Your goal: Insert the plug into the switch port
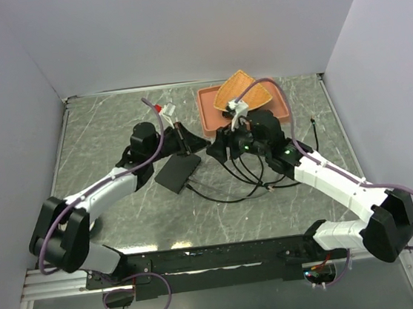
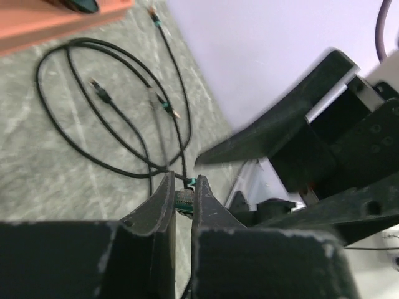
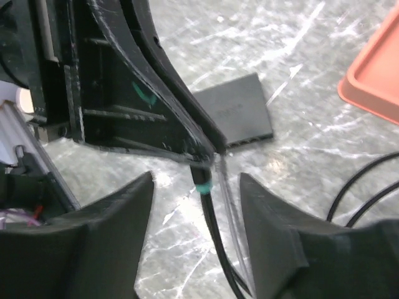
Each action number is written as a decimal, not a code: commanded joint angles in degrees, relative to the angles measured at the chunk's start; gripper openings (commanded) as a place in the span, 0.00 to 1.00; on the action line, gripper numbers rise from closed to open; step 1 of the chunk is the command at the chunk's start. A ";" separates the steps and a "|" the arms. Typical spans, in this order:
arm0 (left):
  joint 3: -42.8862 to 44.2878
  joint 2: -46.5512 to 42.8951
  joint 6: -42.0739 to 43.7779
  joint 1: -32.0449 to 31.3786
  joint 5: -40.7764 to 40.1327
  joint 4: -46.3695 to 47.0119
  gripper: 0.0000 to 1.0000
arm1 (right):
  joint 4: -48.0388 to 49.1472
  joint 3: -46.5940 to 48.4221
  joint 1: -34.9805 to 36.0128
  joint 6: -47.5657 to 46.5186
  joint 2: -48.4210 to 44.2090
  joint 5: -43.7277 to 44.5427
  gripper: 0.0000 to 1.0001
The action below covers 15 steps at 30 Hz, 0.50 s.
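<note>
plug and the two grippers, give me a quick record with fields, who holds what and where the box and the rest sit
plug: pinched in the left gripper, not in the box
left gripper: shut on the plug
right gripper: open, straddling the cable without touching it
box: flat on the table, left of the gripper tips
tray: far side, right of the box
spare cables: looped loose on the table

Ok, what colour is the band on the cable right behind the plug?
Teal green: the band on the black cable shows best in the right wrist view.
</note>
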 commanded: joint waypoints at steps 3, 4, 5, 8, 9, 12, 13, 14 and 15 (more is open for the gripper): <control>-2.88 -10.74 5.70 0.20 -5.70 0.64 0.01 | 14.25 -4.88 -7.15 5.46 -3.66 -17.51 0.83; -3.50 -11.54 5.70 0.20 -5.44 1.70 0.01 | 15.50 -5.06 -8.12 6.08 -3.23 -20.59 0.83; -4.81 -12.15 5.79 0.20 -4.30 3.27 0.01 | 16.73 -4.71 -8.30 6.78 -1.66 -25.66 0.83; -6.31 -13.83 5.70 0.20 -1.06 7.67 0.01 | 21.56 -4.09 -8.30 9.75 1.77 -34.99 0.84; -6.58 -13.92 5.53 0.20 0.26 8.73 0.01 | 23.49 -4.26 -8.30 11.17 2.48 -36.77 0.83; -7.72 -13.48 4.83 0.20 4.21 14.09 0.01 | 32.11 -5.23 -8.39 15.83 4.68 -42.22 0.81; -7.99 -13.57 4.56 0.11 4.75 15.06 0.01 | 34.56 -5.32 -8.39 16.53 5.04 -43.28 0.80; -8.51 -13.65 4.47 0.20 5.02 16.37 0.01 | 35.98 -5.41 -8.39 18.11 5.82 -44.16 0.80; -8.60 -14.00 4.38 0.20 5.28 16.91 0.01 | 37.13 -5.50 -8.39 18.99 6.18 -45.65 0.78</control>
